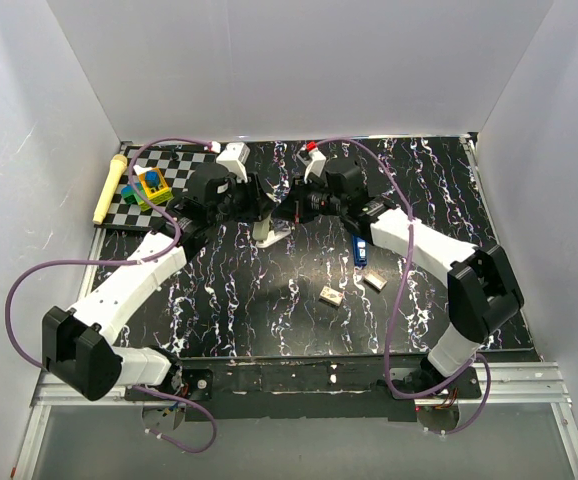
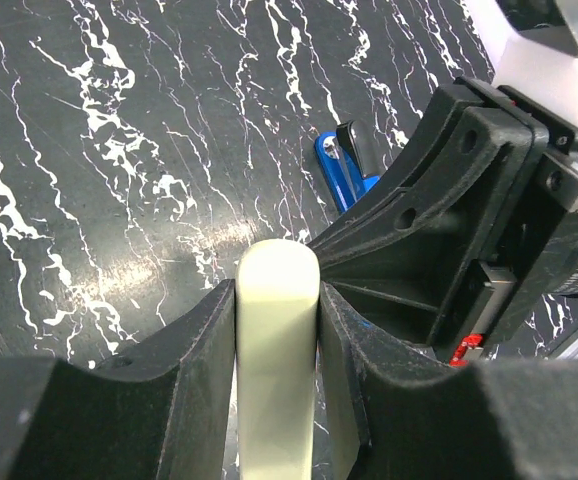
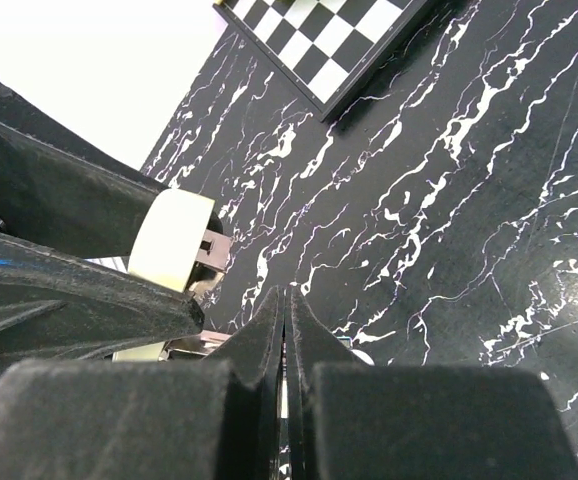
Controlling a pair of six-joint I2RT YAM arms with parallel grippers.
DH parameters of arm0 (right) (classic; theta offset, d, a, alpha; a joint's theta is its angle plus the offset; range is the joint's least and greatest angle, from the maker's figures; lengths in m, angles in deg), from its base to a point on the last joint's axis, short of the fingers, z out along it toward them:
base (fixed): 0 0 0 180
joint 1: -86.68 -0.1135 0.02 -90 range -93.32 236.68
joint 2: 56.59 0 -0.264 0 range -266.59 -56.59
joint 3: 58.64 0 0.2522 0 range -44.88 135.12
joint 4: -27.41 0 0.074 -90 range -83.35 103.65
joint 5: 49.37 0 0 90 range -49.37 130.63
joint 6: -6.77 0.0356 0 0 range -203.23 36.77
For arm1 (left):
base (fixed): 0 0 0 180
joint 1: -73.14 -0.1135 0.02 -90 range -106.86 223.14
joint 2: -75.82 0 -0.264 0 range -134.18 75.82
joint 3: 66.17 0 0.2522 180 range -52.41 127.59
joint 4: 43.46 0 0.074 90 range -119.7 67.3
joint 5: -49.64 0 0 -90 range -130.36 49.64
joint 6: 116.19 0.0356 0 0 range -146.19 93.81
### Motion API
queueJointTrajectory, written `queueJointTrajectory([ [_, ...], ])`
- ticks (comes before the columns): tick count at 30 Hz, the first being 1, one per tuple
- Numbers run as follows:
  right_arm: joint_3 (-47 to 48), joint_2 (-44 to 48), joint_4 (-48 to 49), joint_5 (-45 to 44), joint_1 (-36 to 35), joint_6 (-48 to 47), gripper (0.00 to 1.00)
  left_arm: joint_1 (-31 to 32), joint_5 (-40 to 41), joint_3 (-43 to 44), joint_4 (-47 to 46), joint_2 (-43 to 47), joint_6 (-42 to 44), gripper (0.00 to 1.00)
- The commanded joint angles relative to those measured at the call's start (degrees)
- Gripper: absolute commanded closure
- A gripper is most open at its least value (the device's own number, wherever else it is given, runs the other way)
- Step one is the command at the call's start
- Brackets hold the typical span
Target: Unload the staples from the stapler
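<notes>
The blue stapler (image 1: 360,250) lies on the black marbled table beside my right forearm, in neither gripper. It also shows in the left wrist view (image 2: 344,170), past the fingertips. My left gripper (image 1: 266,226) (image 2: 277,300) is shut on a cream oblong bar (image 2: 277,350) and holds it above the table at mid-back. The bar (image 3: 169,240) has a metal part under it. My right gripper (image 1: 287,212) (image 3: 286,300) sits right next to the bar's end with its jaws pressed together. Only a thin pale sliver shows in the slit.
Two small boxes (image 1: 331,295) (image 1: 374,281) lie on the table in front of the stapler. A checkered mat (image 1: 174,172) at the back left carries a yellow stick (image 1: 107,188) and a colourful toy (image 1: 150,186). White walls surround the table.
</notes>
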Motion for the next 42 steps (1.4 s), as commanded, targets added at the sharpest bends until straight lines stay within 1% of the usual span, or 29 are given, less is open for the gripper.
queueJointTrajectory([
  [1, 0.01, -1.6, 4.96, 2.88, 0.01, 1.44, 0.99, -0.91, -2.13, -0.41, -2.45, 0.14, -0.78, 1.0],
  [11, -5.61, -0.55, 7.07, 4.02, -1.05, 2.85, 0.99, -1.61, -0.46, -1.64, -3.24, -0.47, -0.16, 1.0],
  [20, -9.04, -1.6, 11.29, 6.04, -3.24, 6.01, 0.99, -1.7, 1.91, -3.31, -5.43, -1.7, -1.21, 1.0],
  [25, -11.59, -3.1, 16.73, 8.5, -3.77, 10.66, 0.99, -1.7, 3.31, -4.71, -6.93, -1.53, -2.44, 1.0],
  [31, -12.55, -4.95, 20.43, 10.17, -4.74, 14.1, 0.99, -1.7, 4.28, -5.24, -7.89, -1.53, -3.24, 1.0],
  [35, -12.82, -5.39, 22.19, 11.14, -5.09, 16.03, 0.99, -1.7, 5.86, -5.86, -8.6, -1.35, -3.06, 1.0],
  [37, -13.26, -5.56, 23.07, 11.58, -5.35, 16.82, 0.99, -1.7, 7.97, -5.86, -8.95, -1.44, -2.8, 1.0],
  [42, -14.84, -6.18, 26.84, 13.16, -5.53, 20.25, 0.99, -1.7, 8.5, -5.77, -9.91, -1.79, -2.8, 1.0],
])
